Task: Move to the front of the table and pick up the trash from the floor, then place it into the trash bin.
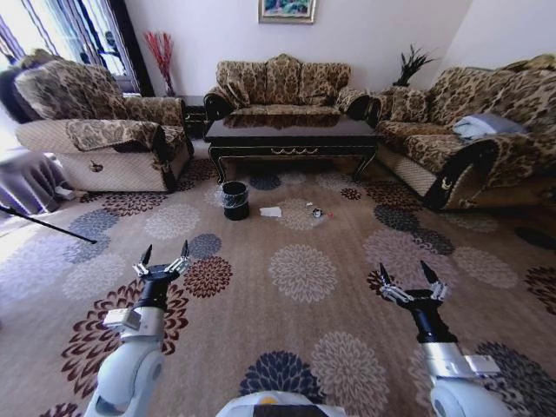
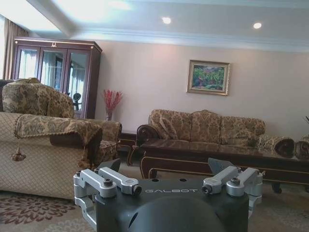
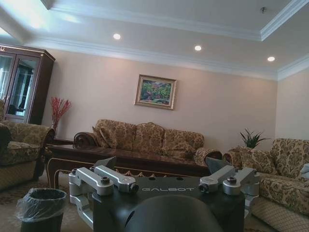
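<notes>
- We are holding our left gripper [image 1: 165, 259] out low over the floral carpet [image 1: 261, 304], well short of the litter; its jaws are standing wide and gripping nothing.
- We are seeing the black trash bin [image 1: 234, 200] with its clear liner standing on the carpet just in front of the coffee table's left end; in the right wrist view the bin [image 3: 41, 209] is showing near that camera.
- We are looking at the dark coffee table [image 1: 291, 132] with gold trim, sitting ahead between the sofas.
- We are finding the white napkin [image 1: 271, 211] lying flat just right of the bin, and the clear bottle [image 1: 316, 213] lying further right, both apart from the table.
- We are holding our right gripper [image 1: 413, 281] forward over the carpet, jaws spread wide and empty.
</notes>
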Robot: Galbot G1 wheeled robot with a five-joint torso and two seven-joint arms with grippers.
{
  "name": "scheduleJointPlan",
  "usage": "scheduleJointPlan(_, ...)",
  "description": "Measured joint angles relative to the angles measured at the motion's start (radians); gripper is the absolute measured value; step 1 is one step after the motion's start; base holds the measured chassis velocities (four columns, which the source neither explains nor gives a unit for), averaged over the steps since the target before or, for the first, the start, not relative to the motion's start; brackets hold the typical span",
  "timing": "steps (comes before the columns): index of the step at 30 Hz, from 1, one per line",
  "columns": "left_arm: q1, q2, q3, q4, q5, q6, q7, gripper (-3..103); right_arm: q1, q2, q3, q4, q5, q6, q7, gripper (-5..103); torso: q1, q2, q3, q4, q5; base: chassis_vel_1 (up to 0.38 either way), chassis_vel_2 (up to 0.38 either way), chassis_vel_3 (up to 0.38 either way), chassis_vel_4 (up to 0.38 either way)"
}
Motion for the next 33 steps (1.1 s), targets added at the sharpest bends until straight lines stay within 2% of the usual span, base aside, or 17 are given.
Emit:
scheduleJointPlan(17, 0.001, -0.019, 0.018, 0.017, 0.016, -0.003, 0.000, 100, 0.001, 0.013, -0.006, -0.004, -0.009, 0.004, 0.002, 100, -0.019, -0.069, -0.049, 0.0000, 0.0000, 0.000, 0.000, 0.000, 0.000)
scheduleJointPlan(33, 0.004, -0.031, 0.020, 0.021, 0.027, -0.005, 0.004, 100, 0.002, 0.014, 0.001, -0.005, 0.014, 0.016, -0.039, 100, -0.036, -0.131, -0.094, 0.0000, 0.0000, 0.000, 0.000, 0.000, 0.000)
